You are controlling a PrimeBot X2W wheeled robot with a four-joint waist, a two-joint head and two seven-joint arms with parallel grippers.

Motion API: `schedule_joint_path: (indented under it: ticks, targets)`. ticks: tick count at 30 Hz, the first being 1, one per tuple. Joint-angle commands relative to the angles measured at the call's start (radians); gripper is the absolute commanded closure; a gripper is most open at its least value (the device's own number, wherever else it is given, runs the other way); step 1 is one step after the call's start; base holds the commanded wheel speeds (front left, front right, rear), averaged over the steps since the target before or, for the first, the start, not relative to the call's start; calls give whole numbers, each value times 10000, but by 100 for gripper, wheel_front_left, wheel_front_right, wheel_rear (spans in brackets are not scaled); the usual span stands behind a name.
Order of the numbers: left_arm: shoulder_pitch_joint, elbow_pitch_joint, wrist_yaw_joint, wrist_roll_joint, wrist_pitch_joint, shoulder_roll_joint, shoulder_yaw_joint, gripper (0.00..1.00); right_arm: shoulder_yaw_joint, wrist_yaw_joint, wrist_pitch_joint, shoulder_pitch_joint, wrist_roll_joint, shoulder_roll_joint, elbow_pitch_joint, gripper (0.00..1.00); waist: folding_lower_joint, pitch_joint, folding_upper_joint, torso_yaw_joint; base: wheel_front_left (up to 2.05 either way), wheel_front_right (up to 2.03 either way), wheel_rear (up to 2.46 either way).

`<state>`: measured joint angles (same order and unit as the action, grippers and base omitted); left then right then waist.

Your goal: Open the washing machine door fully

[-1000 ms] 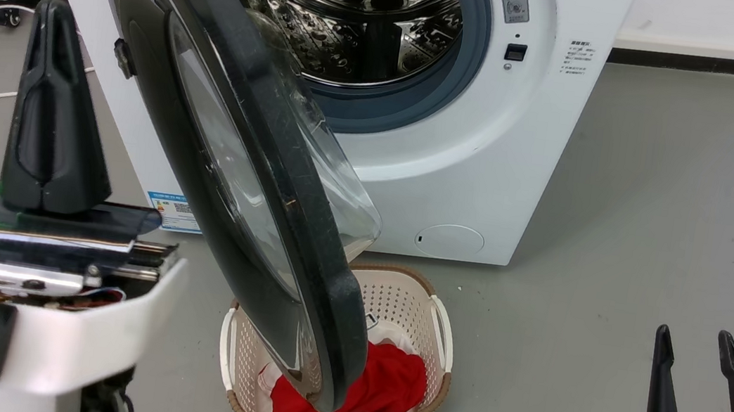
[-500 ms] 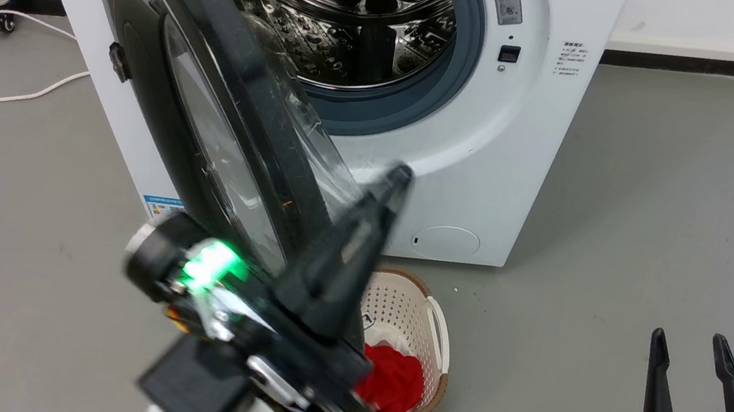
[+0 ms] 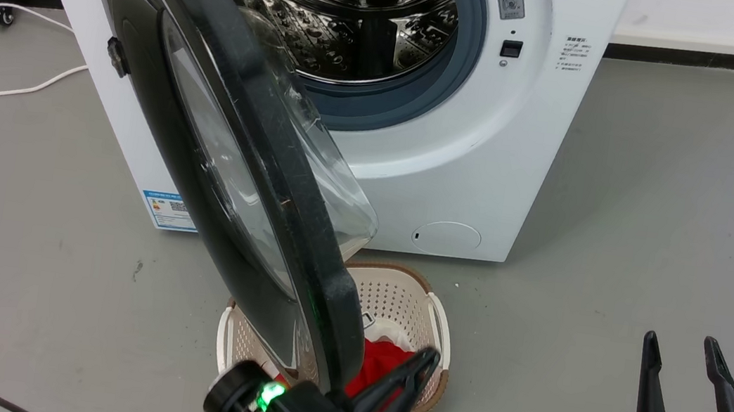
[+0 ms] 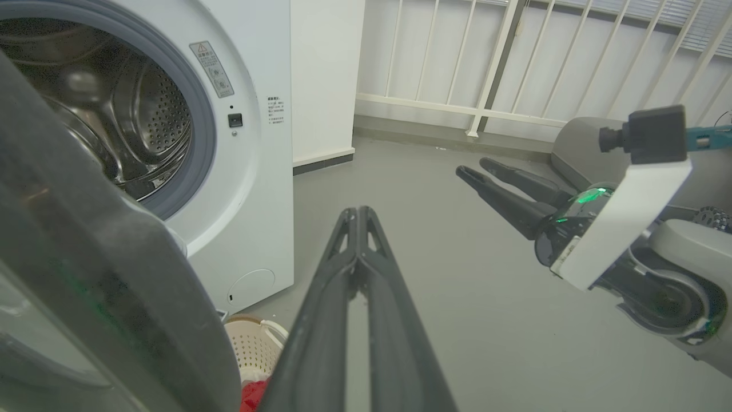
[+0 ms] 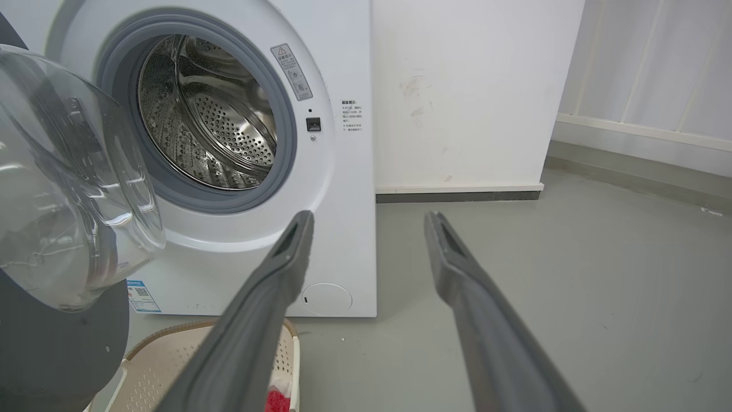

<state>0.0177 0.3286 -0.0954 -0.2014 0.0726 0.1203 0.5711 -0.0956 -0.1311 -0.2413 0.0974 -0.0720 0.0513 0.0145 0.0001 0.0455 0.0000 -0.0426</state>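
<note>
the left jaws are shut, their two dark fingers (image 4: 357, 297) pressed flat together with nothing between them. just to their left stands the door (image 3: 261, 149), swung out from the machine (image 3: 488, 144) on its left-side hinge, roughly square to the machine's front. its glass bowl (image 5: 68, 189) bulges toward the open drum (image 3: 343, 11). the door's lower black rim is just beside these jaws; i cannot tell whether they touch it. under the left jaws a basket (image 3: 398, 295) sits on the floor (image 3: 658, 202) with a red cloth (image 3: 381, 371) in it, right below the door's bottom edge. ahead of the tips is bare floor, and the machine's front lies ahead and to the left.

the right jaws are apart and empty, with fingers (image 3: 653, 400) spread in a narrow v. the machine is ahead of them and to the left, well apart. the door is further left, and the basket is low on that same side. the two sets of jaws are well apart from each other.
</note>
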Motion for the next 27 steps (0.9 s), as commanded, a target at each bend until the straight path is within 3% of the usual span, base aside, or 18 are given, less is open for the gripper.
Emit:
schedule_joint_path:
  ticks: [1,9,27]
  targets:
    - [296,-209,105,-110,174,79,45,100,-20,7,-16,-106,-64,-21,-51,0,-1,32,0,32,0,0,0]
    - [300,-1109,289,47,-197,124,-48,100,45,7,-39,-195,-94,-21,-144,0,-1,71,0,86,0,0,0]
    - [-1359,-2913,636,-210,-1255,-448,-379,100,156,7,-60,-370,-179,-20,-290,0,-1,264,0,-83,0,0,0]
